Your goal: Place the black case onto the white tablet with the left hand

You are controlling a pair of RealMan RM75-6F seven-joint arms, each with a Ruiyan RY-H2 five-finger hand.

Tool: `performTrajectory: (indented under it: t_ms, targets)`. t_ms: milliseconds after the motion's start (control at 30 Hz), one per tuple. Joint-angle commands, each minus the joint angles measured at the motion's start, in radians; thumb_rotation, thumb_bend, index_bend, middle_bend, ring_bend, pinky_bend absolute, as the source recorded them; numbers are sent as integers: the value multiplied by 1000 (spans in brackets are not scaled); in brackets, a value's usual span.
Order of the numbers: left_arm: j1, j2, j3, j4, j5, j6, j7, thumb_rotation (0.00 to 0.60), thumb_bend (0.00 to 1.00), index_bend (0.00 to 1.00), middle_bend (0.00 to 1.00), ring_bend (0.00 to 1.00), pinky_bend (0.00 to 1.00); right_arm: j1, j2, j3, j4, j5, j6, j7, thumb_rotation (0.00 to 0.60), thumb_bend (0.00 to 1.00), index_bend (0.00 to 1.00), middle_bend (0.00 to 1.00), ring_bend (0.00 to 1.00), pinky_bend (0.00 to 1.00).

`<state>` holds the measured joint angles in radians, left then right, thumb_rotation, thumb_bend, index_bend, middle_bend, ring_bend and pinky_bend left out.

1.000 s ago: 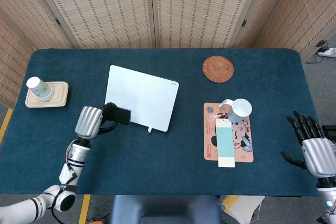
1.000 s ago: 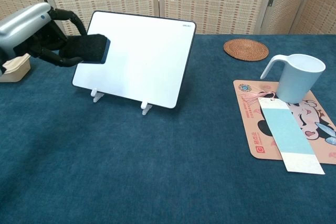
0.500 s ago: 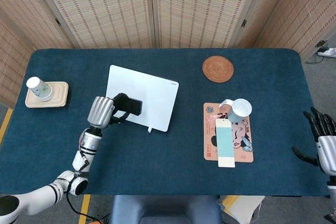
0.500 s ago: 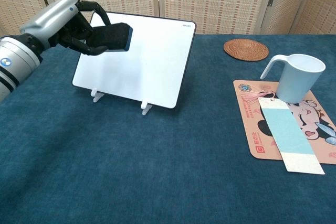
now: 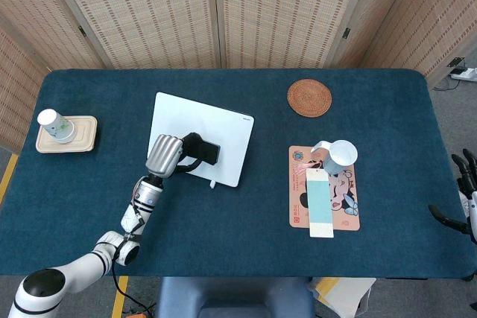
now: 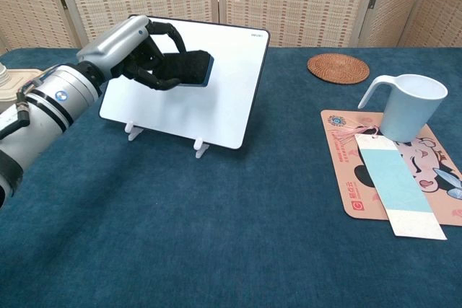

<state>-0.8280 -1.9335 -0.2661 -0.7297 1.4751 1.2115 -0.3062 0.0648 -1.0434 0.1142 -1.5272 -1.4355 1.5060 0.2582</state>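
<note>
The white tablet lies on small white feet left of the table's middle. My left hand holds the black case over the tablet's near left part, fingers wrapped around the case's left end. Whether the case touches the tablet I cannot tell. Only the fingertips of my right hand show at the head view's right edge, spread apart and holding nothing; the chest view does not show it.
A white mug stands on a printed mat with a light blue card. A round woven coaster lies behind. At far left a paper cup sits in a beige tray.
My left hand has carried the black case rightward, from beside the tablet's left edge to over the tablet. My right hand has drawn back toward the frame's right edge.
</note>
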Motion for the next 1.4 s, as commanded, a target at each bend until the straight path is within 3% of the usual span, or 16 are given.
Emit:
performTrajectory:
  t_ms: [33, 433, 567, 1000, 1400]
  targets:
    - [-20, -29, 8, 52, -3, -19, -50, 600, 345, 492, 1000, 1000, 1000, -1, 1, 2, 0, 6, -3, 1, 600, 229, 0, 0, 0, 0]
    - [-70, -108, 34, 237, -2, -60, -194, 600, 344, 483, 1000, 1000, 1000, -18, 11, 11, 3, 24, -1, 37, 600, 229, 0, 0, 0, 0]
    - [-82, -127, 41, 281, -3, -66, -212, 600, 343, 437, 1000, 1000, 1000, -19, 12, 14, 4, 28, -4, 39, 600, 228, 0, 0, 0, 0]
    - [-99, -183, 53, 364, -20, -83, -241, 600, 342, 351, 1000, 1000, 1000, -32, 12, 19, 3, 27, 11, 48, 600, 229, 0, 0, 0, 0]
    - [-92, -188, 71, 365, -21, -71, -233, 600, 341, 322, 1000, 1000, 1000, -39, 8, 19, 5, 14, 23, 51, 600, 229, 0, 0, 0, 0]
